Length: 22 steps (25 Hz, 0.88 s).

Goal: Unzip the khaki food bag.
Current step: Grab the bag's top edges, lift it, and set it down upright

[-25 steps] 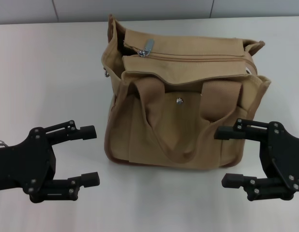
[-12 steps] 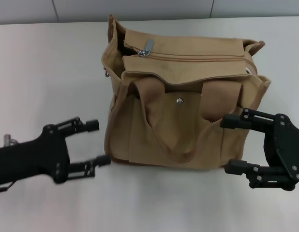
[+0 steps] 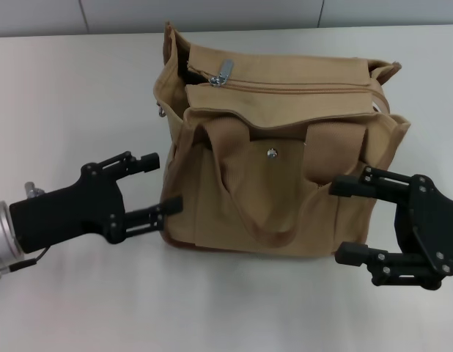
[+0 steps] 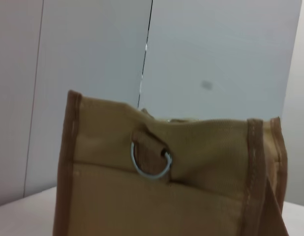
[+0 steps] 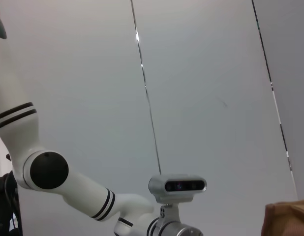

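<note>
**Both tools flank the bag, zipper untouched**

The khaki food bag (image 3: 274,147) stands upright near the middle of the white desk (image 3: 72,95), its front pocket with the silver snap (image 3: 271,153) facing the robot. One fabric handle droops over that front face, which leaves the top clear. Along the top runs the zipper, and its silver pull (image 3: 224,71) lies at the bag's left end; the teeth look closed for most of the run, so the task seems barely begun.

The left tool (image 3: 162,183) has its fingers spread and sits low, just beside the bag's lower left corner, the nearer finger almost touching the fabric. The right tool (image 3: 342,220) is also spread, at the bag's lower right front corner. This placement reads as bracing: one tool probably steadies the soft body while the other goes up for the pull.

The head view alone shows the tools, the zipper and the layout. The left wrist view adds the bag's end panel close up, with brown piping and a silver D-ring (image 4: 150,160) that the head view barely shows. The right wrist view shows mostly wall, the robot's white arm and wrist camera, and only a sliver of tan fabric (image 5: 287,219).
</note>
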Motion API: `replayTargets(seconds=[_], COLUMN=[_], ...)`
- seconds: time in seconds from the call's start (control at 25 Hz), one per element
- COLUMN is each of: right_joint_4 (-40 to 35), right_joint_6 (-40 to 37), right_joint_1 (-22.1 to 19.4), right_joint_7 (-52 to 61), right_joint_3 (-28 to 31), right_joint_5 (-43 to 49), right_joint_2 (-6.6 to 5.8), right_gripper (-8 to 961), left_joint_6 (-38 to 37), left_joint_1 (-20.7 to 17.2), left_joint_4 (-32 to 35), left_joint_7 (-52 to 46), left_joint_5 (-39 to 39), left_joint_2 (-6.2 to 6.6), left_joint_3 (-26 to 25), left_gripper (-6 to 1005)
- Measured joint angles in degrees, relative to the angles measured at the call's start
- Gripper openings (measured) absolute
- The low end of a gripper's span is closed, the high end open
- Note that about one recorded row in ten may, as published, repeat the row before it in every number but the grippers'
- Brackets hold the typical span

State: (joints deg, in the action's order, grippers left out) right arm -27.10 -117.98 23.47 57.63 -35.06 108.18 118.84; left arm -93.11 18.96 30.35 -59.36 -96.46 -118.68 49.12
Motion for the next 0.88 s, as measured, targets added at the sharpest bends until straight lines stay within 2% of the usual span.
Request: replayTargets(seconds=[0.24,0.32,0.52,0.88], right_joint_4=[0.8,1.0,1.2,1.7], right_joint_6=[1.4,1.6,2.0,2.0], right_joint_1=[-0.1,-0.1,-0.2,-0.2], right_joint_7=[0.0,0.0,-0.1,-0.8], right_joint_3=[0.0,0.0,0.0,0.0], right_joint_5=[-0.1,-0.1,-0.1,-0.2], right_joint_2=[0.05,0.06,0.13,0.17], right_gripper=[772,772,772,772], left_joint_6=[0.1,0.1,0.1,0.1], left_joint_1=[1.5,1.6,2.0,1.9], left_joint_4=[-2.7,-3.2,-4.0,-4.3], left_joint_7=[3.0,4.4,5.7,5.8], left_joint_5=[1.9,1.9,2.0,2.0], left_joint_2=[-0.13,-0.16,-0.26,-0.08], left_joint_3=[0.7,0.7,0.7,0.4], left_gripper=[841,634,399,255])
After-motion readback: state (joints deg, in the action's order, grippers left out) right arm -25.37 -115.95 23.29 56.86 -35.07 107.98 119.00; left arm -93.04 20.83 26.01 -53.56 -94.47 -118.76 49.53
